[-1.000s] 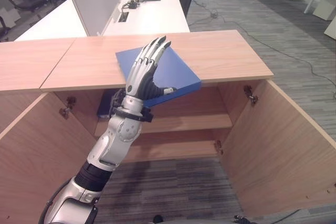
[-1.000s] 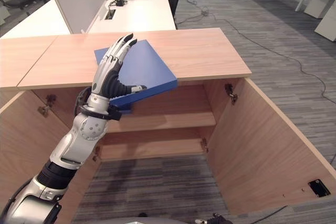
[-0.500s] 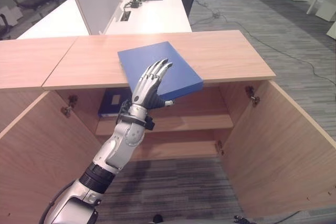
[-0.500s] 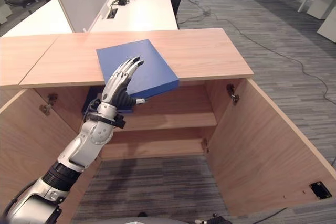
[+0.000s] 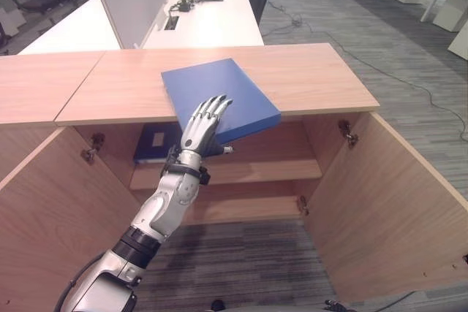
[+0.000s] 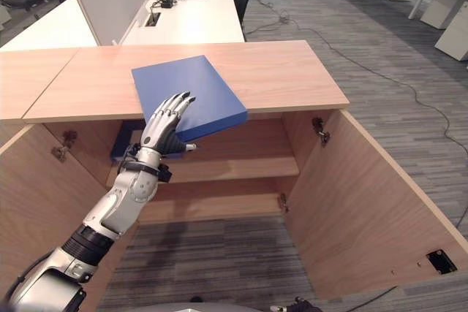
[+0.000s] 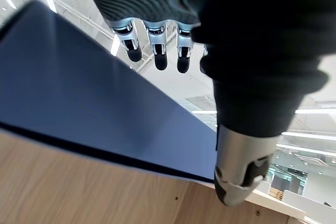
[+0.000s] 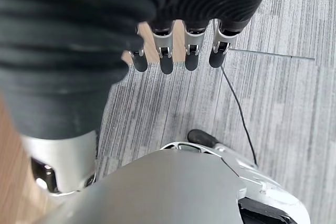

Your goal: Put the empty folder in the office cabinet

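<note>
Atop the cabinet (image 5: 314, 78), the blue folder (image 5: 219, 96) overhangs; open left robot hand (image 5: 199, 128) touches its near edge.

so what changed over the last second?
The left hand dropped from higher up by the blue folder to its near overhanging edge, fingers straight on top, thumb below; no closed grasp yet. The folder stays on the cabinet top, the second blue folder on the shelf, and the doors stay open.
</note>
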Motion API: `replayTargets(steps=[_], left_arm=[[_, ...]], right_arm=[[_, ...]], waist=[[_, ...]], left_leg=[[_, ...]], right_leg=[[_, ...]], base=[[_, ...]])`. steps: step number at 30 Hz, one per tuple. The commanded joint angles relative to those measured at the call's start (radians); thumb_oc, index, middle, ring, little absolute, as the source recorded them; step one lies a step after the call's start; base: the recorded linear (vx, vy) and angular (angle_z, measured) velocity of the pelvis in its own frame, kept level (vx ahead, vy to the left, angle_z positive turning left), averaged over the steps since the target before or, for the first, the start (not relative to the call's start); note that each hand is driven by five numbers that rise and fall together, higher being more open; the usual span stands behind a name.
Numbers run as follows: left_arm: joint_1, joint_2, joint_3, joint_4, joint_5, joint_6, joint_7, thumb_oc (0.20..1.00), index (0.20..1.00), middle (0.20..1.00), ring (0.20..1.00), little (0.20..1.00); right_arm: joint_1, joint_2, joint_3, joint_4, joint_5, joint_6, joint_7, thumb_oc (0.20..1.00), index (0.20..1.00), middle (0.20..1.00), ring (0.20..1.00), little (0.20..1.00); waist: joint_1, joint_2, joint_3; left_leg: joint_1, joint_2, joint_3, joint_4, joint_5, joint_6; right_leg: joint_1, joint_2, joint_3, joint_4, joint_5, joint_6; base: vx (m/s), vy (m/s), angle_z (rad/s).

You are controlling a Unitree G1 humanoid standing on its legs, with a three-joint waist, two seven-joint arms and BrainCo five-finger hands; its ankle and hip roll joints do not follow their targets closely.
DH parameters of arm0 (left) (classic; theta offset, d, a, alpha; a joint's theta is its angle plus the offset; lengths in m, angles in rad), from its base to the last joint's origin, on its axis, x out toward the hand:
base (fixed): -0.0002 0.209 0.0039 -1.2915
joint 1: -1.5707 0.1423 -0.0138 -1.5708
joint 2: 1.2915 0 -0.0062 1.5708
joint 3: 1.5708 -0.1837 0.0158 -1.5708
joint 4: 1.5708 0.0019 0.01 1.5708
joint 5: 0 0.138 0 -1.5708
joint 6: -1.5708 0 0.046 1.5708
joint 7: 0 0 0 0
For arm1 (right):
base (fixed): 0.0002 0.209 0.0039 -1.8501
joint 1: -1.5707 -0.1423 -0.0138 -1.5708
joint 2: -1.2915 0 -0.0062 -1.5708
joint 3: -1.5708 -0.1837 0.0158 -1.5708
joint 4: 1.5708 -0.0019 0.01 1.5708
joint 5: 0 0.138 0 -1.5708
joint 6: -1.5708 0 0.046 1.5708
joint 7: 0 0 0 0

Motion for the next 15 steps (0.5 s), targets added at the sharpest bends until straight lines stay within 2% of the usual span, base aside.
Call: replayTargets(steps=[1,15], left_arm=[[-0.149,-0.023,0.001,0.072,0.068,0.002,0.035,1.0,1.0,1.0,1.0,1.0],[-0.193,-0.026,-0.043,0.131,0.147,0.02,0.039,1.0,1.0,1.0,1.0,1.0]], right_arm=[[-0.045,0.004,0.028,0.067,0.002,-0.004,-0.018,1.0,1.0,1.0,1.0,1.0],[-0.052,0.003,0.034,0.073,-0.001,-0.004,-0.021,1.0,1.0,1.0,1.0,1.0]], waist=[[0.012,-0.022,0.001],[0.007,-0.021,0.0]], left_leg=[[0.061,0.024,-0.009,0.003,-0.12,-0.023],[0.063,0.022,-0.007,0.003,-0.123,-0.024]], right_leg=[[-0.014,-0.021,-0.036,0.006,0.044,0.056],[-0.012,-0.019,-0.033,0.006,0.042,0.056]], base=[[0.0,0.0,0.0],[0.0,0.0,0.0]])
